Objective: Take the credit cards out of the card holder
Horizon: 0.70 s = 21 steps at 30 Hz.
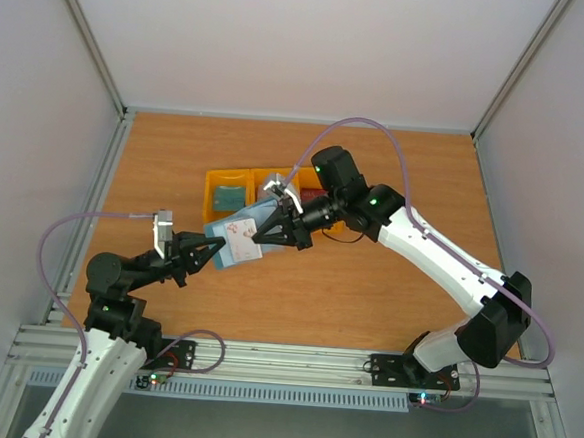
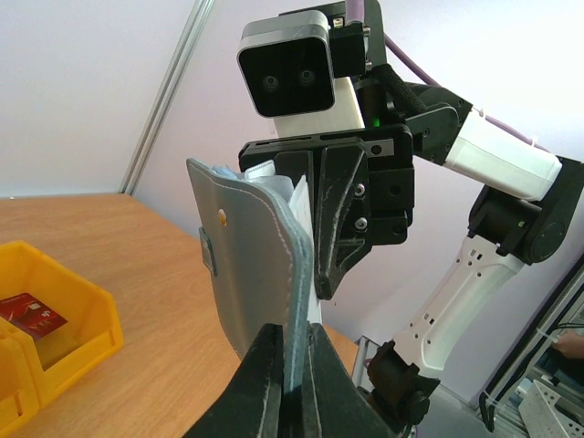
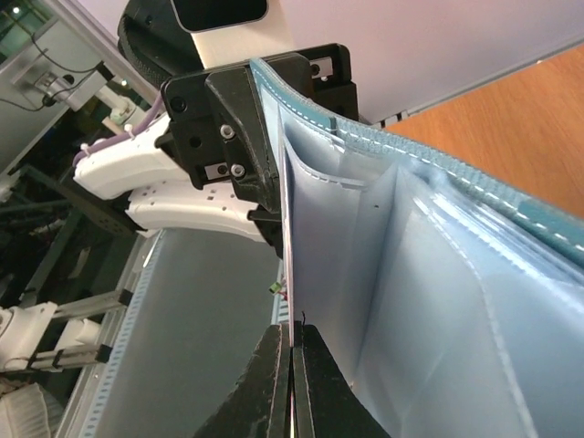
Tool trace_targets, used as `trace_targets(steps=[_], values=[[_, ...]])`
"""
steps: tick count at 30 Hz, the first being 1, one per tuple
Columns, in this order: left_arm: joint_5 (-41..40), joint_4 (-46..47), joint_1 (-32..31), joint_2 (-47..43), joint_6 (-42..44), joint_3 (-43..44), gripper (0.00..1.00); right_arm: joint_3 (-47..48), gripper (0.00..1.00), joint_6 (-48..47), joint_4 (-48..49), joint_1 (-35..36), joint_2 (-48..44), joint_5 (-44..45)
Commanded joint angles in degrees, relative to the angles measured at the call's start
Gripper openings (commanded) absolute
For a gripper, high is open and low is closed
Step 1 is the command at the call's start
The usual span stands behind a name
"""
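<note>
The dusty-blue card holder hangs open above the table between both arms. My left gripper is shut on its lower edge; the left wrist view shows the jaws pinching the stitched rim of the card holder. My right gripper is shut on a whitish credit card that sticks out of a pocket. In the right wrist view the card shows edge-on between the closed tips, beside the holder's inner pockets. A teal-green card and a red card lie in the bins.
A row of yellow plastic bins stands on the wooden table just behind the held card holder, one bin showing at the left of the left wrist view. Metal frame rails run along the table's sides and near edge.
</note>
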Motion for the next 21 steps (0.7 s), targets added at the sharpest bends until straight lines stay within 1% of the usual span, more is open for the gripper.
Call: trace_targets(steps=[1,4,8,13,17,20,21], values=[[0.5,3.8,-0.1,-0.4,0.8,0.1,0.00,1.2,0.01,-1.1,-1.5,-0.2,-0.9,2.0],[0.9,3.8,-0.1,-0.3,0.8,0.1,0.00,1.9,0.01,0.1,-1.2,-0.2,-0.5,4.4],[0.4,4.0,-0.1,0.1,0.5,-0.2,0.01,2.1,0.01,1.5,0.7,0.0,0.0,4.3],[0.9,3.9,-1.1,0.7,-0.4,-0.4,0.05,2.5,0.01,2.4,2.8,1.0,1.2,3.8],[0.9,3.7,-1.4,0.8,-0.2,-0.5,0.11,2.6,0.01,2.8,3.5,1.5,1.9,3.7],[0.5,3.4,-1.5,0.6,0.0,-0.8,0.12,2.9,0.01,2.5,3.6,2.2,2.0,3.6],[0.3,3.3,-1.5,0.6,0.0,-0.9,0.11,3.1,0.01,2.4,3.4,2.3,2.1,3.5]])
